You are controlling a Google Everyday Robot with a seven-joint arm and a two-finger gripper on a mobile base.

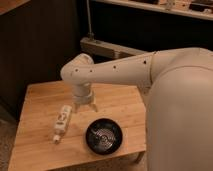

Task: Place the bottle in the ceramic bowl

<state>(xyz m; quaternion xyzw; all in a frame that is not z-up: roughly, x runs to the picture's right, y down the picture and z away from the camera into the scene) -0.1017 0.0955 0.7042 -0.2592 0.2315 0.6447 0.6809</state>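
The white bottle point(61, 122) lies on its side on the wooden table point(40, 97), cap toward the front edge, label with reddish-brown marks facing up. The black ceramic bowl point(104, 136) with pale swirl lines sits to its right near the table's front edge and holds nothing. My gripper point(85, 106) hangs from the white arm over the table's middle, just behind the bowl and to the right of the bottle's base, touching neither.
My white arm point(125, 70) reaches in from the right, and the bulky white body point(180, 115) covers the table's right side. A grey rail point(105, 47) and a dark wall stand behind the table. A shelf point(165, 7) runs along the top.
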